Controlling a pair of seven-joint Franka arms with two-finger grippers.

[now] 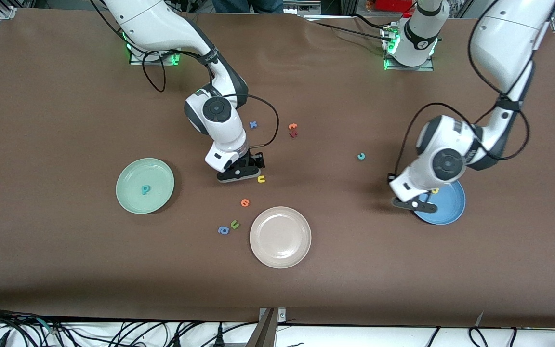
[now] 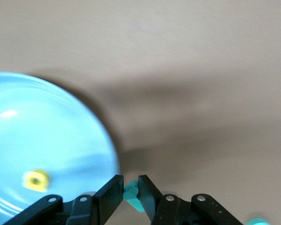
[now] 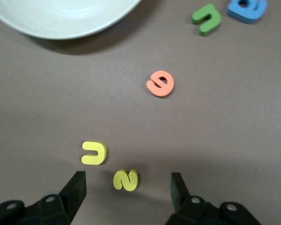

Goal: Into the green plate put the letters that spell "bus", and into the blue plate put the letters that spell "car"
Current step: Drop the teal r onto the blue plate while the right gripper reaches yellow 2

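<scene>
Gripping a thin teal foam r [image 2: 131, 197], left gripper [image 2: 129, 193] hangs at round mid-blue plate [image 2: 47, 136] edge; yellow foam a [image 2: 37, 180] inside. Right gripper [image 3: 129, 187] spread above yellow foam s [image 3: 126, 179], beside yellow foam u [image 3: 94, 153].

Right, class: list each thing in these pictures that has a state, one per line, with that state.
left hand: shut on a teal letter, beside the blue plate
right hand: open over the yellow s
yellow u: loose on table
green plate: holds teal b
blue plate: holds yellow a
beige-white plate: nothing in it
</scene>
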